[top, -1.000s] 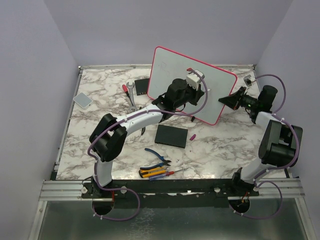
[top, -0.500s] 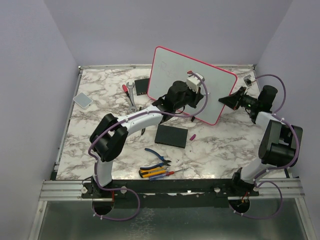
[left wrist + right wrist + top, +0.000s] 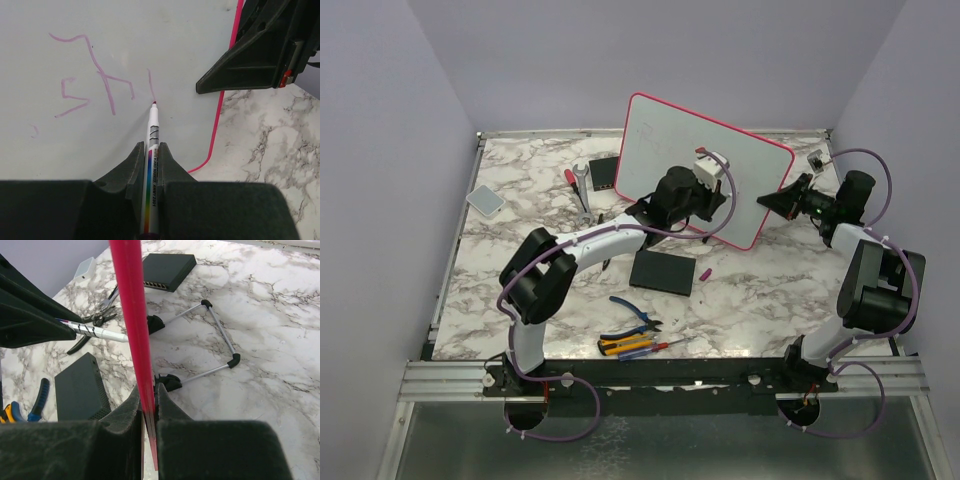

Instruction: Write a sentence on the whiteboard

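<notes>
The whiteboard [image 3: 655,135], pale with a pink-red frame, stands tilted at the back of the table. My left gripper [image 3: 712,198] is in front of its face, shut on a white marker [image 3: 152,125]. The marker's pink tip touches the board [image 3: 100,30] at the bottom of a short stroke. The sentence [image 3: 95,85] is a few thin pink letters left of the tip. My right gripper [image 3: 772,200] is shut on the board's right frame edge [image 3: 131,315], which runs between its jaws [image 3: 147,389]. In the right wrist view the marker [image 3: 95,331] pokes out from the left.
A flat black slab [image 3: 662,271] lies in front of the board, with a pink cap [image 3: 705,272] beside it. A black box [image 3: 604,172], a wrench [image 3: 582,185] and a grey pad [image 3: 485,200] lie to the left. Pliers and screwdrivers [image 3: 635,340] lie near the front edge. The board's wire stand [image 3: 220,340] rests behind it.
My left gripper has slid a little down and to the right across the board with the marker. The right arm and the board have not moved.
</notes>
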